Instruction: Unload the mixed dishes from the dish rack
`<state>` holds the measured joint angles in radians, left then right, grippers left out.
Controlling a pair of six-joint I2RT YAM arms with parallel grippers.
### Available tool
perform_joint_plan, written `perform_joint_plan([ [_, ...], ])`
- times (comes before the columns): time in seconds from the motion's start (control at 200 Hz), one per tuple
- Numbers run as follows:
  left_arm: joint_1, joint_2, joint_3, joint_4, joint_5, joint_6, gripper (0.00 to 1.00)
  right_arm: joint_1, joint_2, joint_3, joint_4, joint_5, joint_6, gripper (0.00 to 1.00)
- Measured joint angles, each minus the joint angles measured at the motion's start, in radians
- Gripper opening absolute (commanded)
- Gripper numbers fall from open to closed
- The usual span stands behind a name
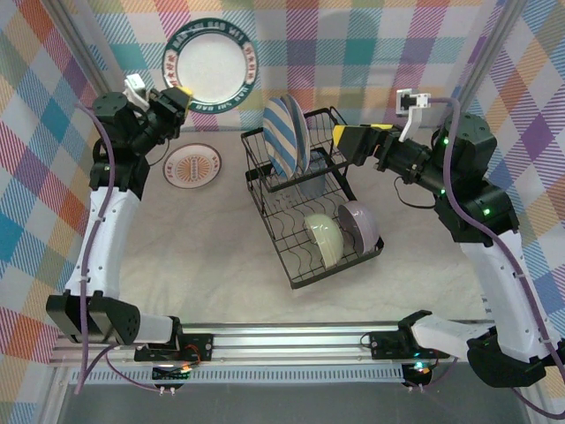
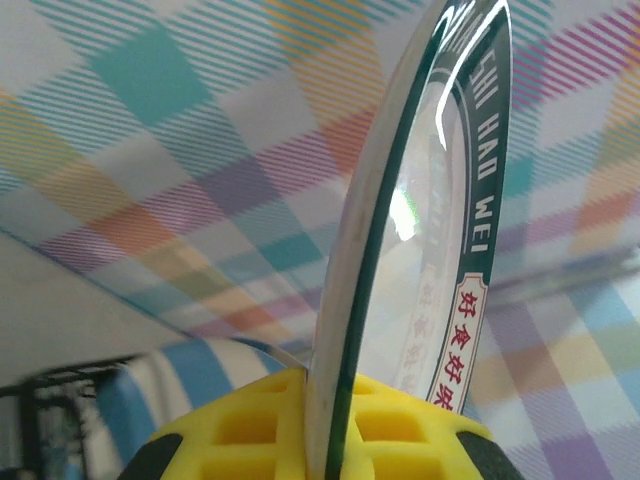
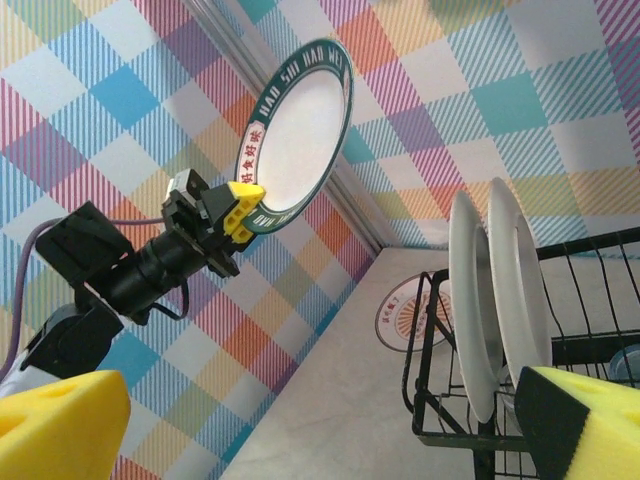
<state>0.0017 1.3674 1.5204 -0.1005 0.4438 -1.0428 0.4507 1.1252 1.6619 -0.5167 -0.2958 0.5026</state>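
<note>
The left arm [image 1: 101, 230] and right arm [image 1: 508, 283] have white shells, black joints, purple cables [image 1: 99, 168]; the left gripper [image 1: 183, 93] and right gripper [image 1: 346, 143] carry yellow, grid-holed pads [image 2: 250, 430].

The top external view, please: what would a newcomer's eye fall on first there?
Probably the green-rimmed plate, held aloft by its rim in the left gripper at upper left. Next the black dish rack at centre, with blue-striped plates standing at its far end and a pale green bowl and lavender bowl at the near end.
</note>
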Motion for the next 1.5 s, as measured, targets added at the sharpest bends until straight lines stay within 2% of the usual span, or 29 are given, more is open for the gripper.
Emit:
perform_joint_plan([
  [0.24,0.15,0.059,-0.158,0.01,0.015,0.018,0.0,0.0,-0.031,-0.044,0.0,0.015,-0.026,0.99],
  [0.475,0.251,0.209,-0.283,0.025,0.035,0.05,0.0,0.0,-0.037,-0.066,0.0,0.015,-0.033,0.99],
  [0.995,0.266,0.523,-0.266,0.107,0.071,0.121,0.0,0.0,-0.034,-0.125,-0.014,-0.031,-0.032,0.99],
  [1.505,0.302,0.621,-0.239,0.132,0.079,0.143,0.0,0.0,-0.04,-0.126,-0.03,-0.031,-0.028,0.99],
])
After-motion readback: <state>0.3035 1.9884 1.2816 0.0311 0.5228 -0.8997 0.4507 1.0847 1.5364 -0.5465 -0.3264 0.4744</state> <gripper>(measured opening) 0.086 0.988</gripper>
